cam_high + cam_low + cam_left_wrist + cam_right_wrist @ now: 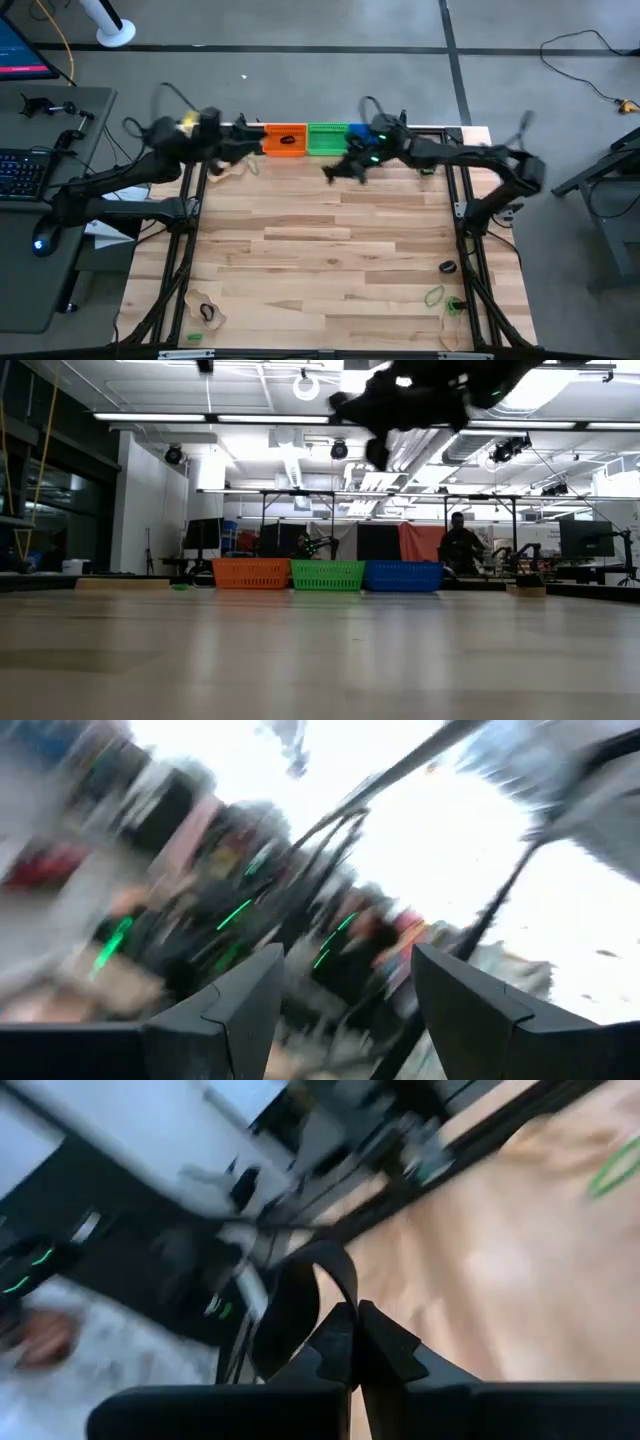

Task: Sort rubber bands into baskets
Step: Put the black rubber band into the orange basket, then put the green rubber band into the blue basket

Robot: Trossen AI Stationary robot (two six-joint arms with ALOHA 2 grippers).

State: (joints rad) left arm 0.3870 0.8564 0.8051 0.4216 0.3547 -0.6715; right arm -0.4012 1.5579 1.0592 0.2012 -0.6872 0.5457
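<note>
Three baskets stand in a row at the table's far edge: orange [285, 138], green [326, 137] and blue [360, 130], the blue one partly under my right arm. They also show in the low view: orange [252, 573], green [327, 574], blue [403, 575]. My right gripper [333, 172] hangs high over the table in front of the green basket, shut on a black rubber band [318, 1285]. My left gripper [252, 142] is open and empty [345, 990], just left of the orange basket. My right gripper pinches the black rubber band between its two shut fingertips [345, 1342]. The rest of the band stands out past the tips as a curved loop [300, 1280]. The band is lifted clear of the table.
Loose bands lie on the table: a tan one [232, 170] near my left gripper, a black and a tan one [205, 312] at the near left, a black one [446, 266] and green ones [433, 295] at the near right. The table's middle is bare wood.
</note>
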